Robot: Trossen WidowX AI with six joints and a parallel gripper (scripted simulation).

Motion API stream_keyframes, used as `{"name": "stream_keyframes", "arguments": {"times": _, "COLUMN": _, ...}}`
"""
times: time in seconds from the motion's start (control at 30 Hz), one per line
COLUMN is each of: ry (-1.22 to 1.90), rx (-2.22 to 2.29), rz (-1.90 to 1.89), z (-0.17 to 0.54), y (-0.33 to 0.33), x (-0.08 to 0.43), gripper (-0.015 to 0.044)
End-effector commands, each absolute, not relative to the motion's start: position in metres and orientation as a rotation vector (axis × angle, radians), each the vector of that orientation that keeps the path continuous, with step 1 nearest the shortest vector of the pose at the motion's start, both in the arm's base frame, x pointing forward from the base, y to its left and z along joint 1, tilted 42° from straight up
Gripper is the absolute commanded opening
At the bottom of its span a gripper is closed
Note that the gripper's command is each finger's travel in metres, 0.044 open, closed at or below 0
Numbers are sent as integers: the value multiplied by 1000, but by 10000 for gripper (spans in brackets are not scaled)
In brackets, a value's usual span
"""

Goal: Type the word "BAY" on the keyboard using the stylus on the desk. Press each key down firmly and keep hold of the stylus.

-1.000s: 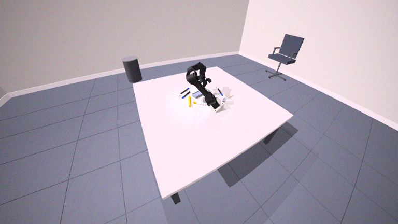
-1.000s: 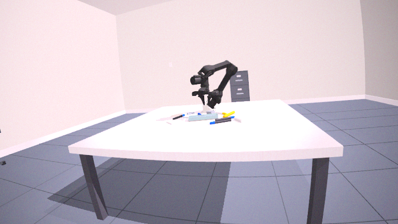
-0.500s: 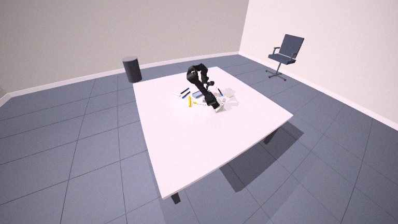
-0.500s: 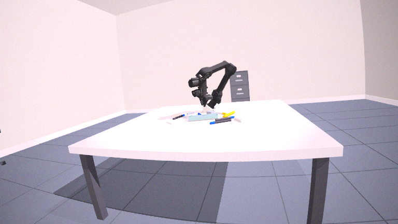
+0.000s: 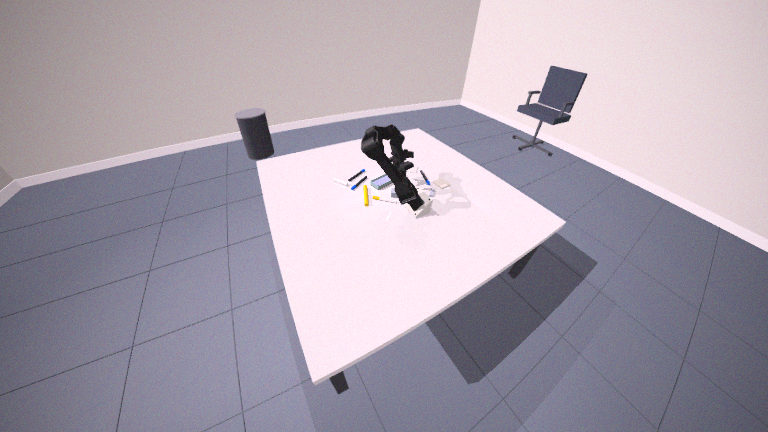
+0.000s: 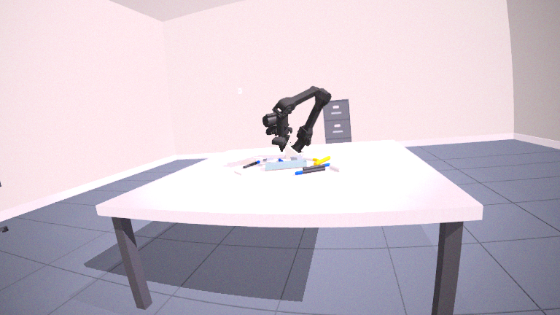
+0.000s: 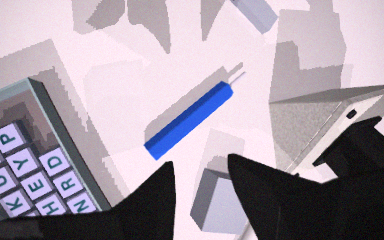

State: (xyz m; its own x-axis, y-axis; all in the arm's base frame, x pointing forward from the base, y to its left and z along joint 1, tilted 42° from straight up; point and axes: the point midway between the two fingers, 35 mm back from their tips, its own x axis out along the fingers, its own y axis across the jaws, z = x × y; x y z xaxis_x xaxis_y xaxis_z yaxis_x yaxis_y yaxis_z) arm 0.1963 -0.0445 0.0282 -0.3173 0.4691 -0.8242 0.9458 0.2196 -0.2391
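Observation:
The stylus point(image 7: 190, 120), a blue bar with a thin pale tip, lies on the desk in the middle of the wrist view, its tip toward the upper right. My gripper point(image 7: 200, 164) is partly open, with nothing between its fingertips. The fingers show at the bottom of the wrist view, just below the stylus's rear end in that picture. The keyboard point(image 7: 58, 125) point(image 6: 285, 165) is cut off at the left of the wrist view. Its Y key point(image 7: 20, 163) shows there; B and A are out of that view. In the top view the arm hides the fingertips.
A grey block point(image 7: 225, 205) lies between and below the fingertips in the wrist view, with another block point(image 7: 255, 15) at the top. The arm's pale base point(image 7: 305, 125) is at the right. A yellow marker point(image 5: 365, 195) point(image 6: 322, 160) and a black and blue pen point(image 5: 424, 177) point(image 6: 251, 164) lie around the keyboard.

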Motion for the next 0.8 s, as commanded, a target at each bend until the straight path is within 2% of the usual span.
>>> {"name": "stream_keyframes", "arguments": {"times": 0.0, "ry": 1457, "rx": 1517, "rz": -2057, "z": 4, "y": -60, "x": 169, "gripper": 150}}
{"name": "stream_keyframes", "arguments": {"times": 0.13, "ry": 1314, "rx": 1548, "rz": -2235, "z": 2, "y": -62, "x": 166, "gripper": 150}}
{"name": "stream_keyframes", "arguments": {"times": 0.77, "ry": 1309, "rx": 1548, "rz": -2240, "z": 2, "y": -62, "x": 166, "gripper": 150}}
